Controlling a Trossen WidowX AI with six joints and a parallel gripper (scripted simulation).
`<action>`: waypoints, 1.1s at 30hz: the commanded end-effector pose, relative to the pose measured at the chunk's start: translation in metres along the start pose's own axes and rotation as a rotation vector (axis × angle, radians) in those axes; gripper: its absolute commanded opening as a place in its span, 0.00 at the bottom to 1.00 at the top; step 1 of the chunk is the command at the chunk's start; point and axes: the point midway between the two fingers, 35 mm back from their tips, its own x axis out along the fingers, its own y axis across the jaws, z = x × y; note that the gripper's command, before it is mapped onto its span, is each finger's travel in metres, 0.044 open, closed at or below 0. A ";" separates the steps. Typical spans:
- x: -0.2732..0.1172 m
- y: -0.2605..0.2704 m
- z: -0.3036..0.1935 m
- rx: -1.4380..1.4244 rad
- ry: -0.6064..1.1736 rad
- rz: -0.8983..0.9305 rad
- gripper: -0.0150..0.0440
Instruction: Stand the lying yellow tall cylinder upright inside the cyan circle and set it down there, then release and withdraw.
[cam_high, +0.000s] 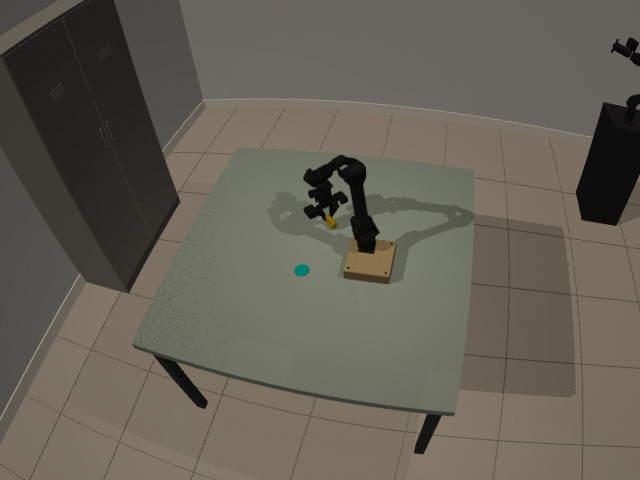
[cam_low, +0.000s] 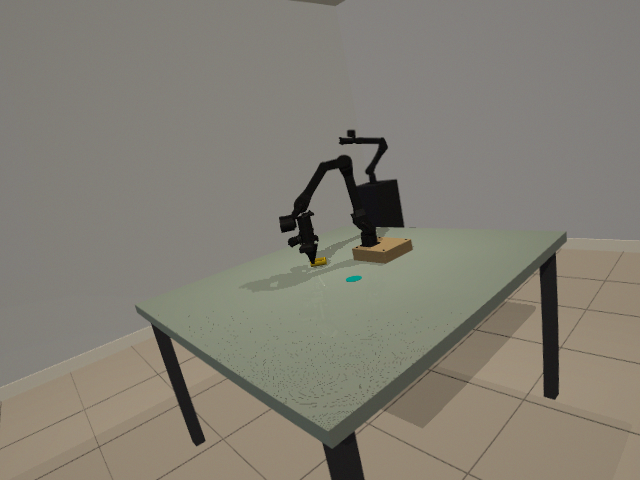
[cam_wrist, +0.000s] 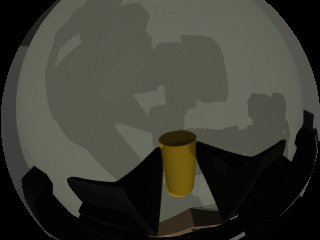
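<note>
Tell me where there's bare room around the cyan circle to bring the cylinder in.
The cyan circle has bare table on its near and cabinet sides. The wooden base borders it on one side, with a gap between. It is crowded only where the gripper is shut on the yellow cylinder.

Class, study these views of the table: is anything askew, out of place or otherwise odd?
Only the yellow cylinder: it lies on its side on the table, apart from the cyan circle where it should stand upright. The gripper is shut on it. Nothing looks spilled or damaged.
</note>
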 end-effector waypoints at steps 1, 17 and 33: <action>-0.012 0.001 0.004 0.002 -0.011 0.004 0.43; -0.062 0.001 0.005 0.002 -0.011 0.004 0.43; -0.101 0.002 -0.001 -0.013 -0.011 0.004 0.43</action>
